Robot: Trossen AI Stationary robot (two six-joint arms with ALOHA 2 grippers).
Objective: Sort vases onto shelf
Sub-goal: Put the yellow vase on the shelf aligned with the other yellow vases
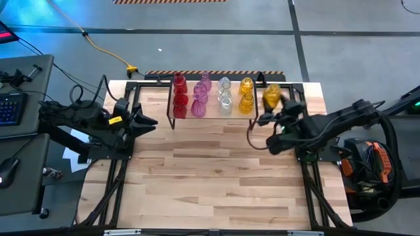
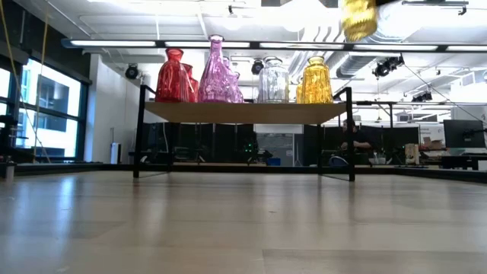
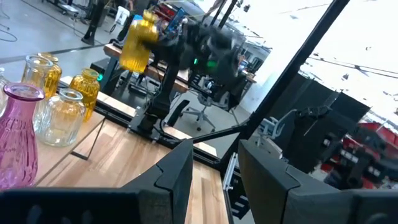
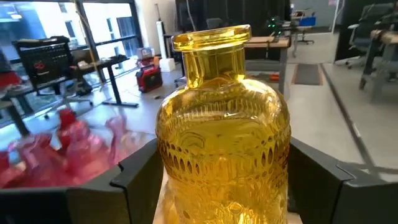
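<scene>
A yellow ribbed glass vase (image 4: 224, 143) stands upright between the fingers of my right gripper (image 4: 225, 186). In the high view the yellow vase (image 1: 272, 96) is just past the right end of the shelf (image 1: 172, 111). In the low view the yellow vase (image 2: 358, 19) hangs higher than the vases on the shelf plank (image 2: 243, 112). Red (image 1: 179, 98), pink (image 1: 201, 98), clear (image 1: 225, 97) and yellow vases (image 1: 246, 96) stand on their bases on the plank. My left gripper (image 1: 149, 121) waits open over the table, left of the shelf. My right gripper pinches the yellow vase's wide ribbed body (image 4: 180, 168) between its two fingers (image 4: 134, 180), one on each side. The fingers come about level from the table's right side. The vase is upright and lifted clear, its neck and rim (image 4: 211, 37) above the fingers.
The shelf stands at the table's far edge on thin black legs (image 2: 140, 133). The wooden tabletop (image 1: 210, 177) stretches from the shelf to the near edge. A black cable loop (image 1: 252, 134) lies by the right arm. Desks, chairs and equipment fill the room behind.
</scene>
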